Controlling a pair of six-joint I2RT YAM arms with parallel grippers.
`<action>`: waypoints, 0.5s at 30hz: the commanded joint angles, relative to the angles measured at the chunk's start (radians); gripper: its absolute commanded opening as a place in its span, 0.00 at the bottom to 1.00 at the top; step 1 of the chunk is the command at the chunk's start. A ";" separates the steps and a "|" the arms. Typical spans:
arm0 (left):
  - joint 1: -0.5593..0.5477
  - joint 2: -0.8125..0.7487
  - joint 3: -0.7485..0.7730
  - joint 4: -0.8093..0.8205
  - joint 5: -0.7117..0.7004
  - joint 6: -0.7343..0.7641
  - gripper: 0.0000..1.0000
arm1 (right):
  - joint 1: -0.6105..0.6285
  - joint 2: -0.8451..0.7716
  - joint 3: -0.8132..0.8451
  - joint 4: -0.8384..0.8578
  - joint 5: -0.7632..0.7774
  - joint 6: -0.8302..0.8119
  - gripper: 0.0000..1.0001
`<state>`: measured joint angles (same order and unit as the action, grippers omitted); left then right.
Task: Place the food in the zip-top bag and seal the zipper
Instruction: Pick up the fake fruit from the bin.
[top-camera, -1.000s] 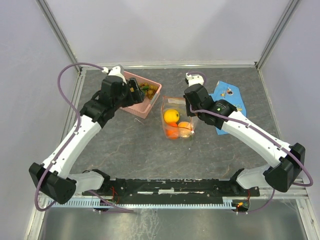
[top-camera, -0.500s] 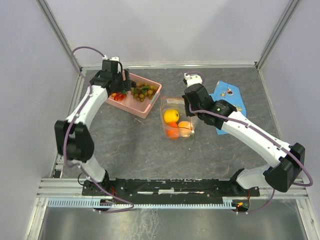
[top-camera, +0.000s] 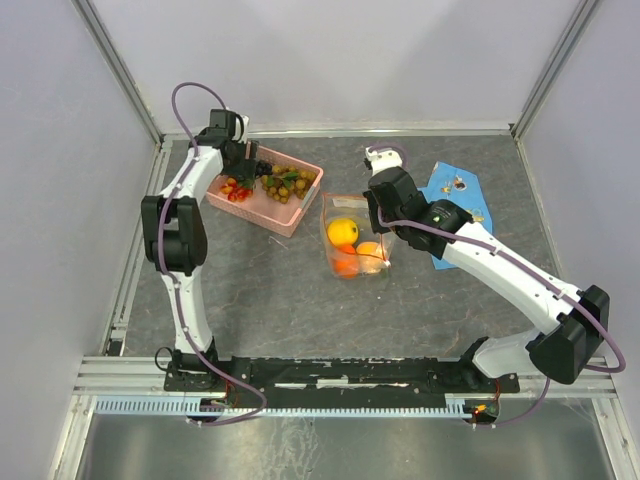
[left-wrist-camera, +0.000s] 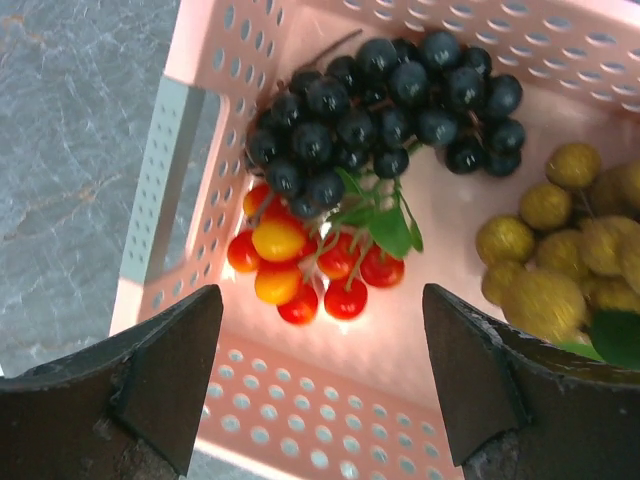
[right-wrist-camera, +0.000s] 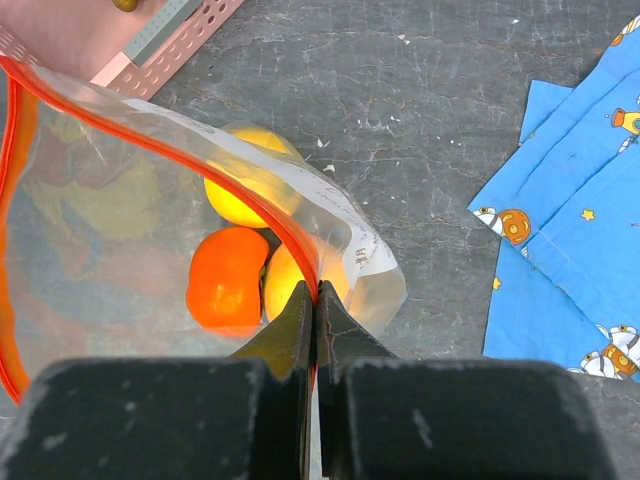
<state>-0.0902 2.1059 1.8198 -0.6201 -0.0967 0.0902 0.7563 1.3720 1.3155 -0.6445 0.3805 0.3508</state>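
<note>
The clear zip-top bag (top-camera: 352, 240) stands open mid-table with a yellow lemon (top-camera: 343, 231) and orange fruits (top-camera: 368, 254) inside. My right gripper (right-wrist-camera: 316, 292) is shut on the bag's red zipper strip (right-wrist-camera: 150, 139) at the rim, holding the mouth open; the lemon (right-wrist-camera: 245, 190) and an orange fruit (right-wrist-camera: 226, 279) show through the plastic. My left gripper (left-wrist-camera: 320, 375) is open and empty above the pink basket (left-wrist-camera: 330, 430), over red and yellow cherries (left-wrist-camera: 300, 265). Dark grapes (left-wrist-camera: 385, 100) and brownish-green grapes (left-wrist-camera: 560, 255) lie beside them. No slider tab shows.
The pink lattice basket (top-camera: 290, 220) sits at the back left, close to the bag. A blue printed cloth (top-camera: 455, 195) lies at the back right, also in the right wrist view (right-wrist-camera: 570, 230). Metal frame rails border the dark table.
My left arm has swung back and left, from over the basket's near side to its far left end above the cherries. The right gripper and bag have not moved.
</note>
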 joint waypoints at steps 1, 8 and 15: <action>0.021 0.079 0.114 -0.035 0.052 0.096 0.86 | -0.007 0.000 0.010 0.029 -0.005 -0.007 0.02; 0.036 0.186 0.180 -0.044 0.070 0.078 0.84 | -0.010 0.009 0.016 0.023 -0.008 -0.003 0.02; 0.043 0.267 0.182 -0.039 0.100 0.060 0.82 | -0.011 0.013 0.021 0.008 -0.005 0.015 0.02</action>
<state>-0.0532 2.3421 1.9610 -0.6582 -0.0330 0.1291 0.7506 1.3849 1.3155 -0.6479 0.3702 0.3523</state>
